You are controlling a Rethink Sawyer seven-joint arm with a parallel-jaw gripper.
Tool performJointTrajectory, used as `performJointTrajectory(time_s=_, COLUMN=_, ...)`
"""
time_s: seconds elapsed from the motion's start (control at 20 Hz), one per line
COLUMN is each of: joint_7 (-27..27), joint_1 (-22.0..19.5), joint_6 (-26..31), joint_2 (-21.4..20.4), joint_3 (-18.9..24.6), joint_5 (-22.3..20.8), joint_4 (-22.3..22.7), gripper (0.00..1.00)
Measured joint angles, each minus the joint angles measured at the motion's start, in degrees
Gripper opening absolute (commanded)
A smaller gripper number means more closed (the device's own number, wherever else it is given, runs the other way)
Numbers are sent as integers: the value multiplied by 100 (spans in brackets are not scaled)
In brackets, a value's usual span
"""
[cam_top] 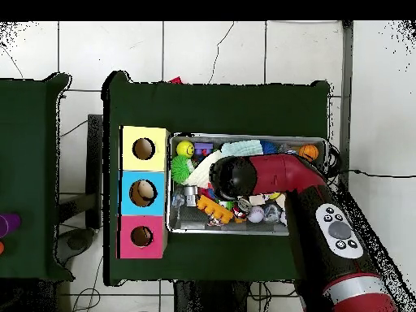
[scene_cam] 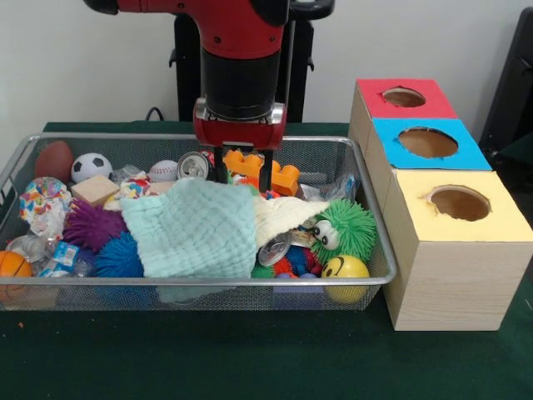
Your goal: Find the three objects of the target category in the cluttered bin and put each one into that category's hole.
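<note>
Even, bright indoor light; soft shadows; slight blur; no glare.

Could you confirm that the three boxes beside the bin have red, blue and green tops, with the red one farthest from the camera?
Not quite: the nearest box has a yellow top, not green, as the front view shows. The red box is indeed farthest, with the blue box between them, all beside the bin.

Green bench, white tiled floor, pale wall

A dark green cloth covers the bench (scene_cam: 250, 358); behind the jaws rises a plain pale wall (scene_cam: 92, 67). From overhead, white floor tiles (cam_top: 195, 49) with dark seams surround it, cables (cam_top: 219, 53) trailing across.
</note>
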Motion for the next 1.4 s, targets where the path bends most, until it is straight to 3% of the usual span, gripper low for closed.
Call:
performJointTrajectory(time_s=0.35, joint_7=0, joint_1=12, joint_6=-559, joint_2=-157, joint_3=-23, joint_5=136, joint_4=106, gripper=100)
performJointTrajectory(time_s=0.6, joint_7=0, joint_1=47, joint_6=-378, joint_2=-831, joint_3=-33, joint_5=660, joint_4=370, gripper=100)
performJointTrajectory(time_s=0.9, joint_7=0, joint_1=-107, joint_6=-255, joint_2=-1255, joint_3=-15, joint_5=906, joint_4=406, gripper=100)
performJointTrajectory(time_s=1.05, joint_7=0, joint_1=-334, joint_6=-254, joint_2=-1274, joint_3=31, joint_5=906, joint_4=398, gripper=100)
performJointTrajectory(time_s=1.4, joint_7=0, joint_1=-1020, joint_6=-254, joint_2=-897, joint_3=75, joint_5=829, joint_4=374, gripper=100)
